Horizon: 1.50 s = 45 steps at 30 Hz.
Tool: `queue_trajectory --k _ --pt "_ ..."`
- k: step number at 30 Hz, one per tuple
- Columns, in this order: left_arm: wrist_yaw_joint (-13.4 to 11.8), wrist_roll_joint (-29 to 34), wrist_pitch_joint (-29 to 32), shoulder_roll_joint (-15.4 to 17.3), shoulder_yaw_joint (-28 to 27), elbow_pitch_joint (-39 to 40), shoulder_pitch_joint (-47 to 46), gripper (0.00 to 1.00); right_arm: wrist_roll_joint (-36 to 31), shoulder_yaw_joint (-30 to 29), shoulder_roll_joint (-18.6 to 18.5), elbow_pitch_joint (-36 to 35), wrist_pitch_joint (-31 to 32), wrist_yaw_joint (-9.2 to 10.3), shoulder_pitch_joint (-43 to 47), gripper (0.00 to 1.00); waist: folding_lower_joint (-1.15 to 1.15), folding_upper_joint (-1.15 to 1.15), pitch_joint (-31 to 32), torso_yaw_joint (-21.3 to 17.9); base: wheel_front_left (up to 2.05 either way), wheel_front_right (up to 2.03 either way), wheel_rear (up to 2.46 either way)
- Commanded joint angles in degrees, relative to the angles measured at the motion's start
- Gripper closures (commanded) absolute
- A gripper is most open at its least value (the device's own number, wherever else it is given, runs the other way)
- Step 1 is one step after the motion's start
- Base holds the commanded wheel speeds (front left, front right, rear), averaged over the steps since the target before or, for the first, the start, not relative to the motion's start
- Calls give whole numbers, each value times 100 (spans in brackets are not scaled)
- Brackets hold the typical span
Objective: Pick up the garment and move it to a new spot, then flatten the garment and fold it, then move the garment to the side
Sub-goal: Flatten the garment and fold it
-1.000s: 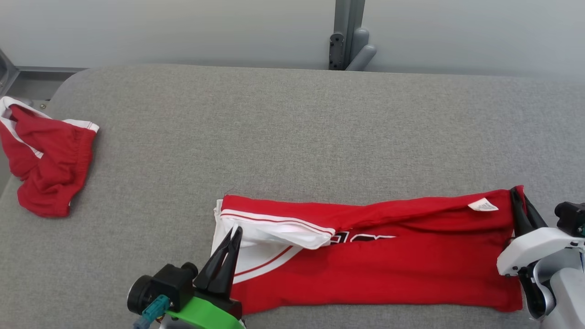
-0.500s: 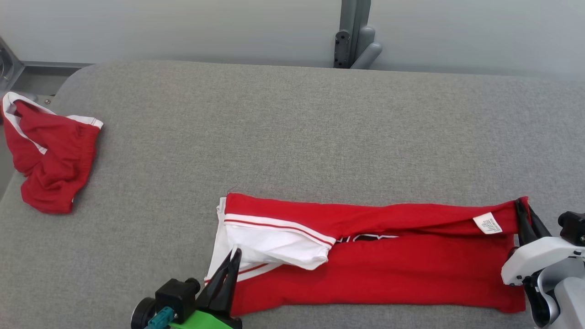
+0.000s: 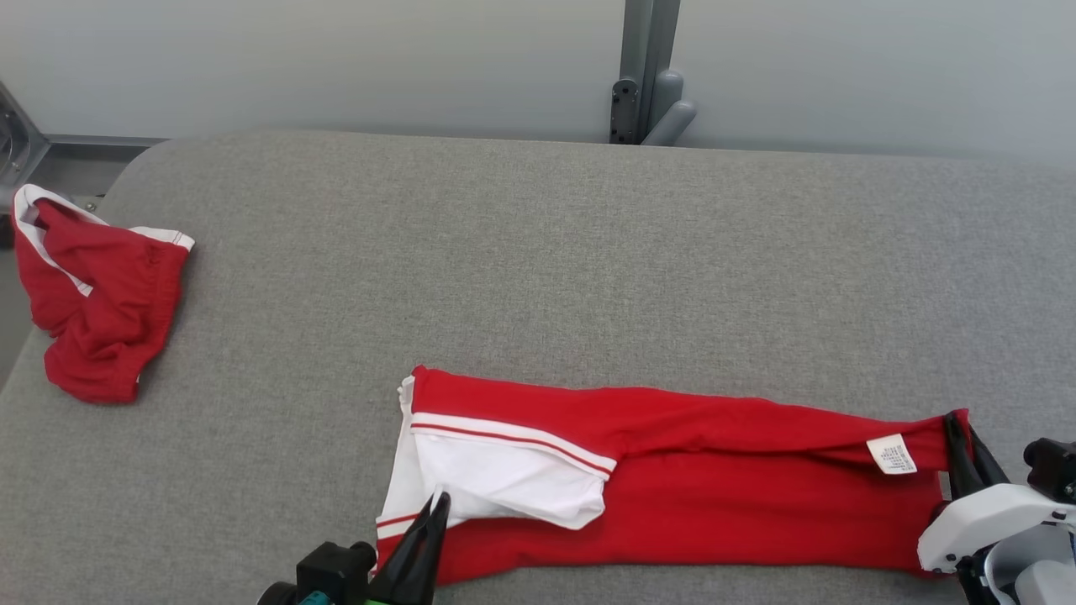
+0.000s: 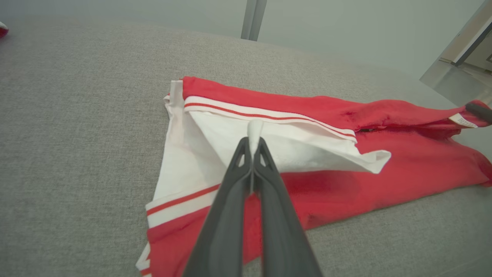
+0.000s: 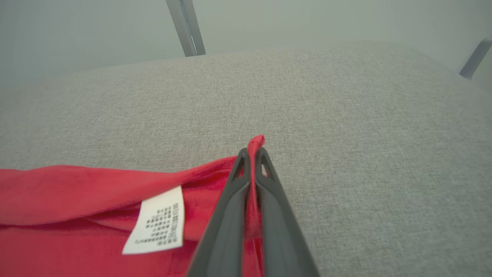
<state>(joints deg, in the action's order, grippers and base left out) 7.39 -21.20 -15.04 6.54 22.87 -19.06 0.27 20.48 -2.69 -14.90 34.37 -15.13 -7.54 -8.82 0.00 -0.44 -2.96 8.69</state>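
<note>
The garment (image 3: 714,496) is a red jersey with white, red-striped trim, lying as a long folded band near the front edge of the grey padded table (image 3: 538,252). My left gripper (image 3: 435,502) is shut on a pinch of the white flap (image 4: 254,129) at the garment's left end. My right gripper (image 3: 958,424) is shut on the red corner (image 5: 255,143) at its right end, just beside the white care label (image 5: 157,222). The fabric hangs slightly lifted between both grips.
A second red garment (image 3: 97,315) with white trim lies crumpled at the table's far left edge. A grey metal post (image 3: 643,76) stands behind the table against the pale wall. Bare grey padding stretches behind the jersey.
Both grippers, holding the garment, have drawn its upper layer toward the front edge, narrowing the band and covering the black lettering. The camera view has also shifted a little.
</note>
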Motion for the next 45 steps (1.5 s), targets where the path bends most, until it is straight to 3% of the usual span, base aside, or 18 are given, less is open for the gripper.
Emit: queue_trajectory --k 1,2,3,4,5,18,24,33,45 --pt "12 16 -18 15 -4 -27 110 100 -24 -25 36 -10 -1 11 111 100 0 44 32 -14 0 0 0" --pt "12 15 -18 14 -10 -32 116 98 -13 -28 63 13 -1 11 133 100 0 44 43 -18 0 0 0" --pt "12 29 -19 14 -32 -43 124 68 17 -29 84 76 -1 10 157 51 0 44 52 -22 0 0 0" --pt "12 40 -18 10 -49 -61 134 18 48 -26 99 135 -1 11 164 0 0 44 65 -27 0 0 0" --pt "12 58 -18 7 -79 -102 152 0 50 -19 98 158 -1 11 157 0 0 44 77 -31 0 0 0" --pt "-221 1029 -18 -256 -1212 45 429 0 -310 -1273 253 -271 -1 10 368 0 0 44 99 -109 0 0 0" --pt "-168 1213 -18 -338 -1268 148 337 0 -220 -969 410 -391 -1 9 130 0 0 44 49 -136 0 0 0" --pt "-152 1199 -18 -360 -1228 219 303 0 58 -391 332 -98 -2 9 193 0 0 44 25 -66 0 0 0" --pt "-185 1106 -18 -358 -1296 168 159 0 474 124 419 849 6 8 47 0 0 44 -118 -24 0 0 0"
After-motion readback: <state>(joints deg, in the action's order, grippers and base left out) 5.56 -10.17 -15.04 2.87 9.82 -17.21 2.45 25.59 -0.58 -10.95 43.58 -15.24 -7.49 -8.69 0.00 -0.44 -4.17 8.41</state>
